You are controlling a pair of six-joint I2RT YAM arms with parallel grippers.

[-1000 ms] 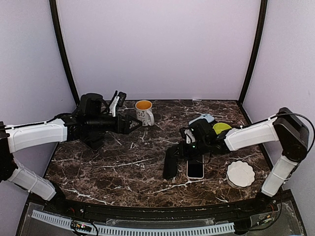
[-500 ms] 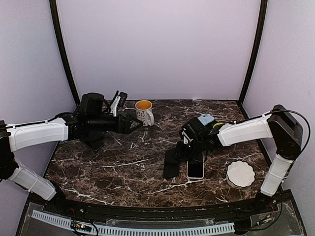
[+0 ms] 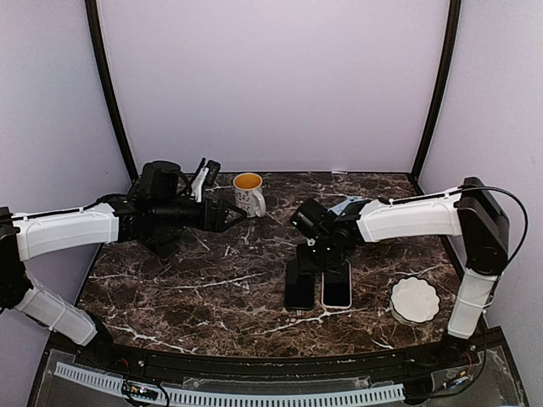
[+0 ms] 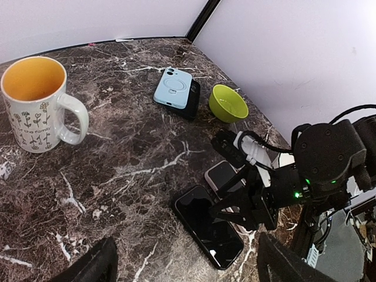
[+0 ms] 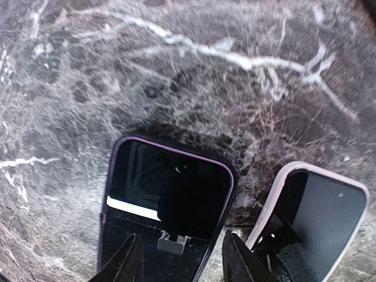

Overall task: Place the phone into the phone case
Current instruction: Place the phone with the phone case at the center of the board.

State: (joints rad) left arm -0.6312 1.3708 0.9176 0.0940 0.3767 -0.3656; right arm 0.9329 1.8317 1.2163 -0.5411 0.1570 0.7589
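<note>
A black phone [image 3: 299, 284] with a purple rim lies flat on the marble table, seated in a black case; it also shows in the right wrist view [image 5: 164, 200] and the left wrist view [image 4: 208, 228]. A second phone in a pale case [image 3: 337, 285] lies beside it on the right [image 5: 314, 211]. My right gripper [image 3: 317, 254] hovers over the far end of the black phone, its jaws open and empty [image 5: 182, 261]. My left gripper [image 3: 226, 214] is open and empty next to the mug, far from the phones.
A floral mug [image 3: 249, 193] stands at the back centre. A light blue case [image 4: 173, 88] lies on a dark object beside a green bowl [image 4: 229, 103] at the back right. A white dish [image 3: 415, 299] sits at the front right.
My right gripper has turned almost in place over the phones' far end. The black phone, slanted before, now lies straight beside the pale phone. The left arm has not moved.
</note>
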